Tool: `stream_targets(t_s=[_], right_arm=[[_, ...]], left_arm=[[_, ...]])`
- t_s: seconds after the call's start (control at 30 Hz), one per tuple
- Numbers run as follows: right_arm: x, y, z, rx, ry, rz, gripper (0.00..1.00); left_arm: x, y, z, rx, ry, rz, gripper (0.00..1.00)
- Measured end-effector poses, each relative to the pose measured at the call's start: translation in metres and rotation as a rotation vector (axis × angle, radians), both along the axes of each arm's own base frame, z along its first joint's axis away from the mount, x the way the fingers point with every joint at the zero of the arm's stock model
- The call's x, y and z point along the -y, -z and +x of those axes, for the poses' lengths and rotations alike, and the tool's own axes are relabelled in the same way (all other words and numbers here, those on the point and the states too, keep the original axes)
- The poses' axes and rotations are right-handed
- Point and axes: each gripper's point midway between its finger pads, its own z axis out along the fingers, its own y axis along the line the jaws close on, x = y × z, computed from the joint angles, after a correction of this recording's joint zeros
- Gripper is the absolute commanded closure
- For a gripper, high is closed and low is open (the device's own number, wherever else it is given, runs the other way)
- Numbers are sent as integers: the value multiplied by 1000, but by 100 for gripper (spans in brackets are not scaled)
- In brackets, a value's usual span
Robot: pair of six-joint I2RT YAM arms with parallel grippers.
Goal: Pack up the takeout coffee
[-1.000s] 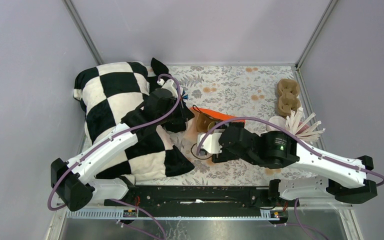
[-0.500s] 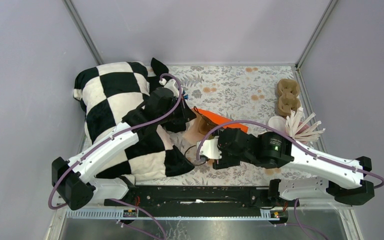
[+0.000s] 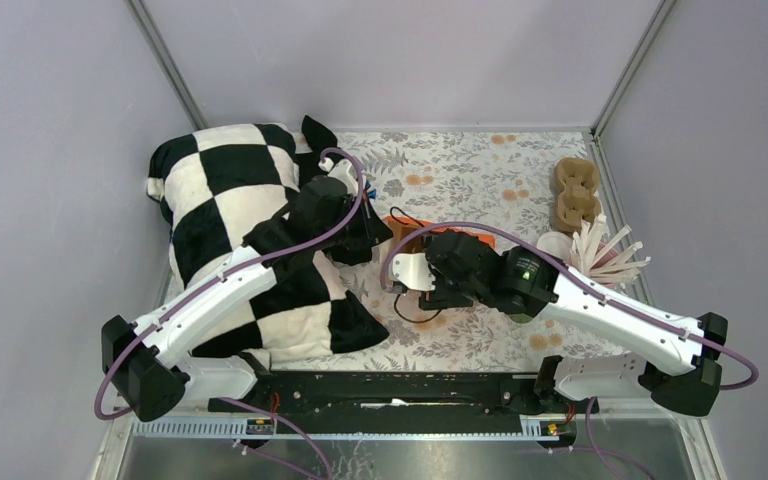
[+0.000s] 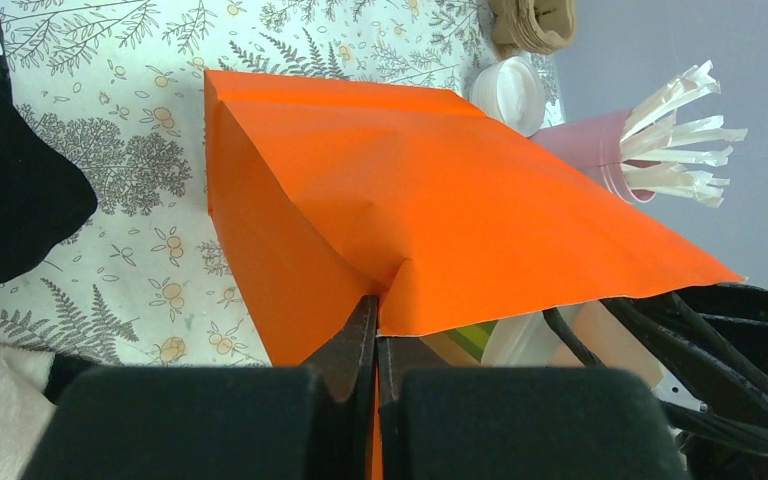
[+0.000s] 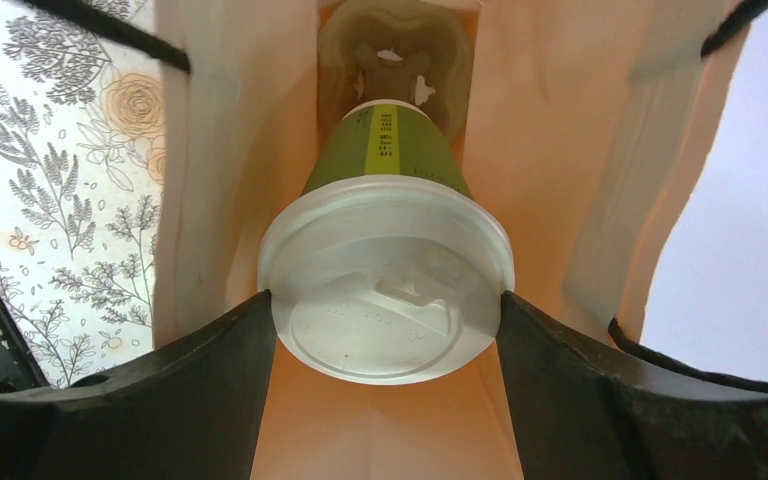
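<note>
The takeout coffee (image 5: 385, 290), a green paper cup with a white lid, is held lid up in the mouth of the orange paper bag (image 4: 440, 200). My right gripper (image 5: 385, 302) is shut on its lid, one finger on each side of the rim. Beyond the cup, deep in the bag, sits a brown pulp cup carrier (image 5: 395, 50). My left gripper (image 4: 375, 312) is shut on the bag's upper edge, holding the mouth up. From above, the right gripper (image 3: 422, 275) covers most of the bag (image 3: 397, 221), and the left gripper (image 3: 362, 236) is at its left.
A black-and-white checkered cloth bag (image 3: 230, 200) fills the left side under my left arm. At the right stand a pink cup of white sticks (image 3: 605, 255), a loose white lid (image 3: 552, 245) and stacked brown carriers (image 3: 575, 195). The bag's black cord handle (image 3: 410, 312) lies near my right gripper.
My right gripper has moved away from the near edge and into the bag's mouth with the coffee. The left gripper has kept its hold on the bag's edge.
</note>
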Motion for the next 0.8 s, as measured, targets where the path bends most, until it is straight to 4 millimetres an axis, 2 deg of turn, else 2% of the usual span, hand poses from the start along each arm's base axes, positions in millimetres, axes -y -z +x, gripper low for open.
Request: stream_targets(t_s=[0.23,0.4,0.57,0.8], right_arm=[[-8,6,-7,-36,-89,-16,56],[-14,17,0,-30,-90,-42,57],[-6,26,5,-16,-63,-78,56],[7,23,14,36,3,-118,56]], left_arm=[[-1,1,-2,1,4,5,100],[-5,3,-6,13,8,4,100],[-8,0,-9,34,15,7,100],[-9,2,-20,64,22,22,100]])
